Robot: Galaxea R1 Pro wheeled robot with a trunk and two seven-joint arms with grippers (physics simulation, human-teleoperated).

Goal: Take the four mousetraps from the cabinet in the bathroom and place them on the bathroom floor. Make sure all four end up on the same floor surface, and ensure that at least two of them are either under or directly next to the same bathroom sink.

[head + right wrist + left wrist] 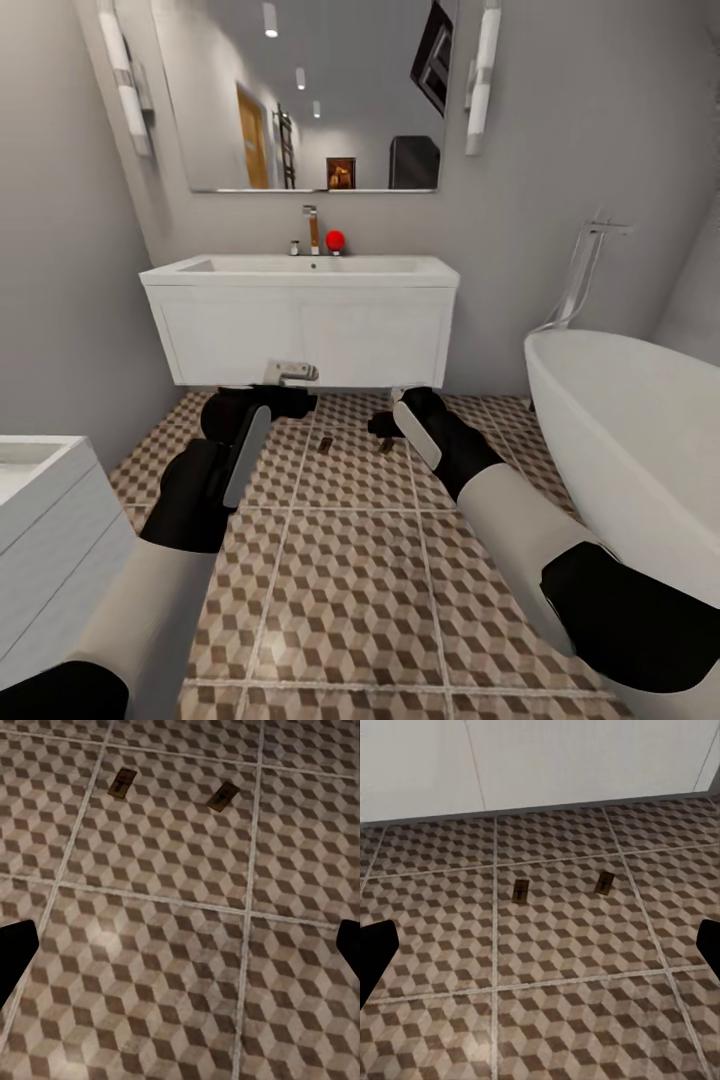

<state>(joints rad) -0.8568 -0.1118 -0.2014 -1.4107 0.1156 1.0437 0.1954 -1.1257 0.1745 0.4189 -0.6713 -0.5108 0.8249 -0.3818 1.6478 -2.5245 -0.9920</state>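
Two mousetraps (323, 441) (386, 445) lie flat on the bathroom floor (340, 560), just in front of the white wall-hung sink (300, 268). Both small tan boards appear ahead of the fingers in the left wrist view (519, 891) (604, 882) and in the right wrist view (122, 782) (223, 796). My left gripper (288, 374) hangs low in front of the vanity, open and holding nothing (540, 952). My right gripper (385, 420) hovers beside the right trap, also open and holding nothing (180, 949). The cabinet is in view.
A white bathtub (620, 420) fills the right side, with a floor-standing tap (590, 270) behind it. A second white vanity (50, 520) juts in at the near left. A mirror (310, 90) hangs above the sink, and a red object (335, 240) sits by the faucet.
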